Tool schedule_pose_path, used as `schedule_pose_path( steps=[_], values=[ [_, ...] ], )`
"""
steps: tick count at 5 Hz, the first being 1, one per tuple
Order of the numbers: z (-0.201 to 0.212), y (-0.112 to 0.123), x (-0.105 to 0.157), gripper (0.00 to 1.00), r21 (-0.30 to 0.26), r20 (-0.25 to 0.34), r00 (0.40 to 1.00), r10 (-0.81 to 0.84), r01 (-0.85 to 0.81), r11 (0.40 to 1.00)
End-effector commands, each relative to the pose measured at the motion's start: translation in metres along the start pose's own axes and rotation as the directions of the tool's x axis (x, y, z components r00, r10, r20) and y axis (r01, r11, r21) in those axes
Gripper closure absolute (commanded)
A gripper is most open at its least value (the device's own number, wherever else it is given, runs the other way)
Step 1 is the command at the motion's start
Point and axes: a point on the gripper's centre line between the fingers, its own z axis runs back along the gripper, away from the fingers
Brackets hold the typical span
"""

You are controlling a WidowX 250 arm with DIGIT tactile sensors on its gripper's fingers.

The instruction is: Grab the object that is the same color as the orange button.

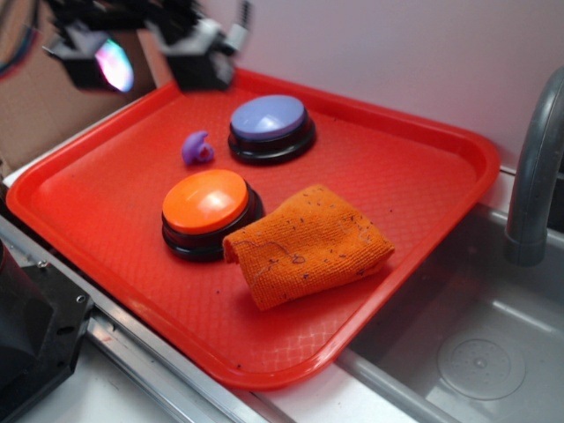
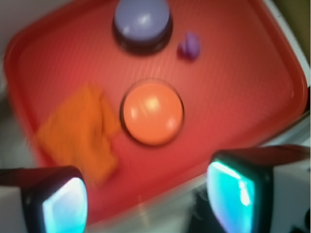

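Exterior view, near to far: orange cloth [image 1: 308, 244] lies folded at the front right of the red tray [image 1: 115, 238], its left edge touching the orange button [image 1: 208, 211]. Behind them sit the small purple piece [image 1: 197, 148] and the purple button [image 1: 270, 127], apart from each other. My end effector [image 1: 145, 53] hangs high over the tray's far left corner, tilted, blurred. On the wrist view its fingers [image 2: 56, 201] stand spread wide, released, nothing between them.
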Motion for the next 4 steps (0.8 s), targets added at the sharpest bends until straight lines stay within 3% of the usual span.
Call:
schedule_pose_path(
  steps=[1,2,3,4],
  values=[
    [-0.072,-0.048,0.010,0.00,-0.059,-0.057,0.998,-0.002,-0.002,0.998],
    [-0.092,-0.046,0.010,0.00,-0.006,-0.051,0.999,0.014,-0.014,1.000],
    [-0.106,-0.042,0.008,0.00,0.001,-0.078,0.997,0.020,-0.020,1.000],
    [-0.109,-0.040,0.008,1.00,0.010,-0.074,0.997,0.029,-0.028,1.000]
  ],
)
